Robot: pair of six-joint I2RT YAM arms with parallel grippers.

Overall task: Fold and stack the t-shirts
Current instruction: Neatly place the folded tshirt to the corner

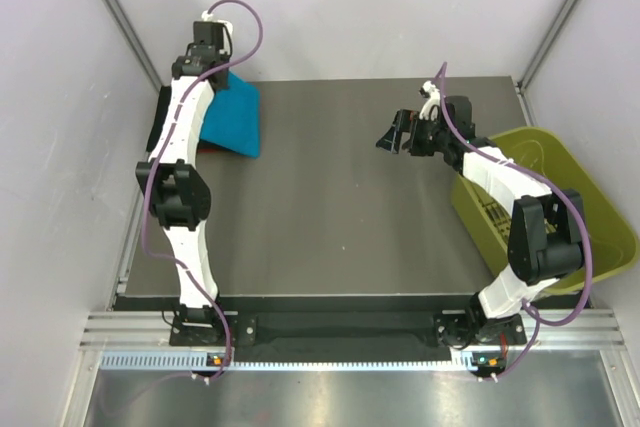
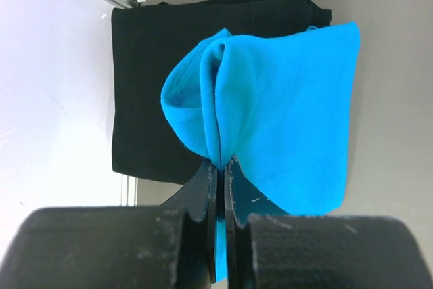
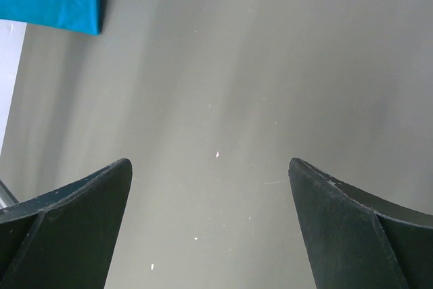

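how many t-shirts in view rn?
2. The teal-blue t-shirt hangs pinched in the jaws of the left gripper, far left. The black t-shirt lies folded flat below it. More may be hidden underneath.

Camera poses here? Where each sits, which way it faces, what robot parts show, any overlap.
Top external: above and behind the bases, looking down at the table; left arm, right arm, blue t-shirt, bin show.
Left wrist: on the left gripper, looking along shut fingers pinching the blue t-shirt; black t-shirt behind.
Right wrist: on the right gripper, facing the table between open fingers.
Shared: all three see the blue t-shirt.
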